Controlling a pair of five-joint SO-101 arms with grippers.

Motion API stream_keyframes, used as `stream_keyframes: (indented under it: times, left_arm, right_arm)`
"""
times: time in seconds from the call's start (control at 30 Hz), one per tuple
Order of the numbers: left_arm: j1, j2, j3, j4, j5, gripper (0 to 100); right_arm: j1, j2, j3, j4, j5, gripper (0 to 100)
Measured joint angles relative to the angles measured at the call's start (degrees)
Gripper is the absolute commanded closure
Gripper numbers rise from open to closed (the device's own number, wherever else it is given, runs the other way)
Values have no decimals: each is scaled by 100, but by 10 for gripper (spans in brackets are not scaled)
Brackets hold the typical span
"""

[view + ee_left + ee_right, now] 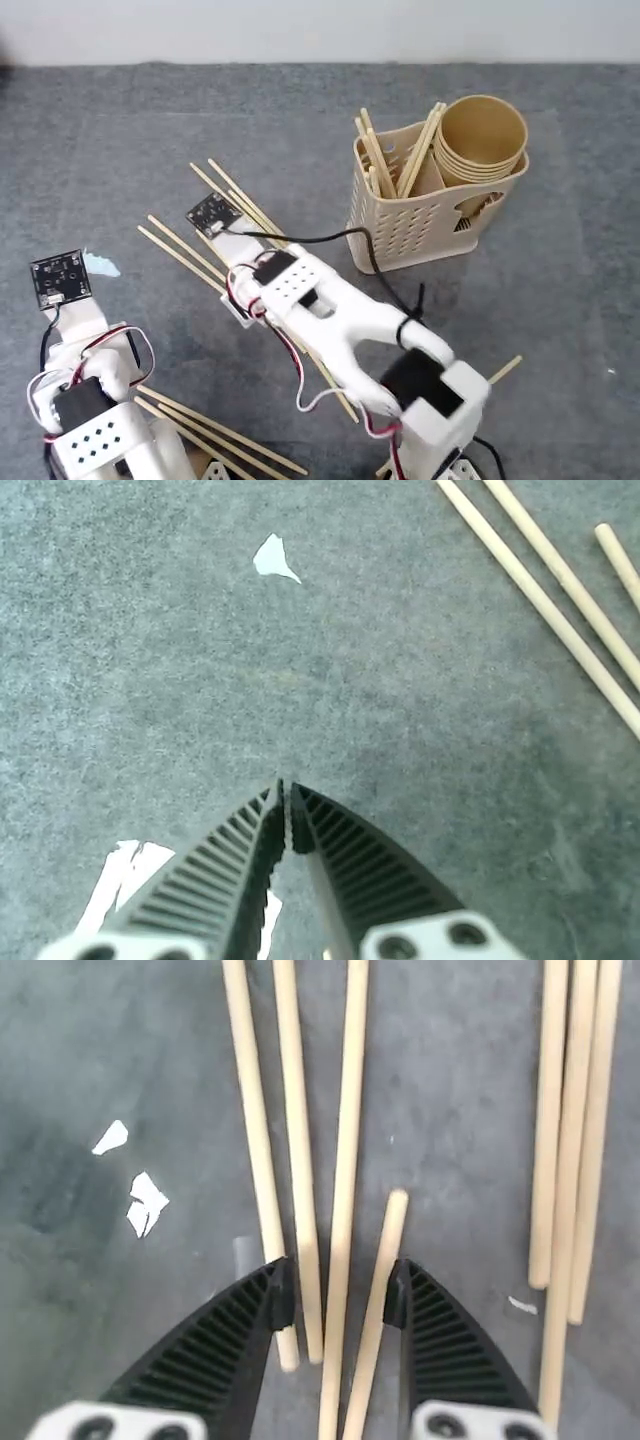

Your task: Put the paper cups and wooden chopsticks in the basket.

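A beige perforated basket (pixel 415 232) stands at the back right, holding a stack of paper cups (pixel 486 138) and several upright wooden chopsticks (pixel 377 158). More chopsticks (pixel 180 250) lie loose on the grey mat. My right gripper (pixel 338 1282) is open and low over the mat. Two long chopsticks (pixel 345 1140) and a shorter one (pixel 381 1280) lie between its fingers, with another (pixel 252 1140) just outside. My left gripper (pixel 286 792) is shut on nothing above bare mat, with three chopsticks (pixel 545 595) off to one side.
Another bunch of chopsticks (pixel 222 432) lies by the left arm's base, and a single one (pixel 505 369) pokes out beside the right arm's base. Small white paper scraps (pixel 273 558) (pixel 145 1200) dot the mat. A black cable (pixel 320 240) runs from the right arm's wrist past the basket.
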Motion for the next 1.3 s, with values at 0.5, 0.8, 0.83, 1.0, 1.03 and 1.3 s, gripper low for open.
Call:
stream_keyframes:
  times: [0.5, 0.8, 0.83, 1.0, 1.03, 1.3]
  left_arm:
    - [0, 0, 0, 0, 0, 987]
    - [0, 0, 0, 0, 0, 987]
    - [-9, 0, 0, 0, 0, 987]
    - [0, 0, 0, 0, 0, 987]
    - [0, 0, 0, 0, 0, 987]
    - [0, 0, 0, 0, 0, 987]
  right_arm:
    - [431, 756, -598, 0, 0, 848]
    - [545, 923, -747, -9, 281, 975]
    - [554, 932, -756, -9, 290, 977]
    - [554, 949, -765, -26, 290, 991]
    - [554, 949, -765, -26, 290, 991]
    - [536, 545, -862, 853, 290, 991]
